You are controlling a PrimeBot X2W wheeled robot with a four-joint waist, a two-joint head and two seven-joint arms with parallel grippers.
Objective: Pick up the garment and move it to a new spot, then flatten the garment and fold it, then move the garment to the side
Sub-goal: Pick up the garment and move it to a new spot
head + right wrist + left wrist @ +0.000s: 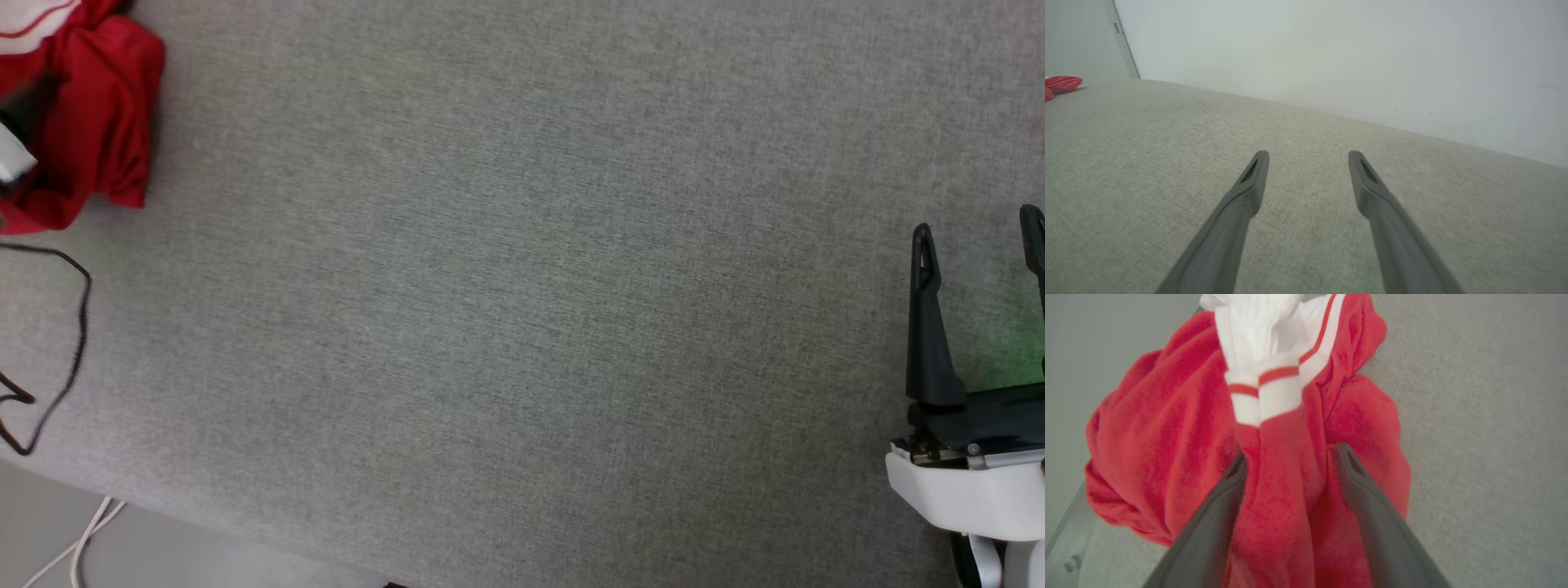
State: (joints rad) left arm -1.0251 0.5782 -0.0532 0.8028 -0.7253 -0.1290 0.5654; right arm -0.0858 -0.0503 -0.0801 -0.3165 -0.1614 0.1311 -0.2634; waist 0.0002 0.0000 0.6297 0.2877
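Observation:
The garment [106, 106] lies crumpled at the far left of the grey fabric-covered surface [522, 286], red with a white striped sleeve on top. In the left wrist view the garment [1167, 428] sits close, and my left gripper [1292, 453] is open with its two fingers astride a raised red fold, just below the white sleeve. My right gripper [977, 229] rests far off at the right edge, open and empty over bare surface. From the right wrist view the right gripper [1308, 159] has nothing between its fingers, and the garment [1061, 83] is a small red patch at far left.
My left arm's thin black cable [77, 327] loops above the surface just in front of the garment. The surface's front edge runs along the lower left, with a white cable [82, 539] on the floor beyond. A pale wall [1331, 49] backs the surface.

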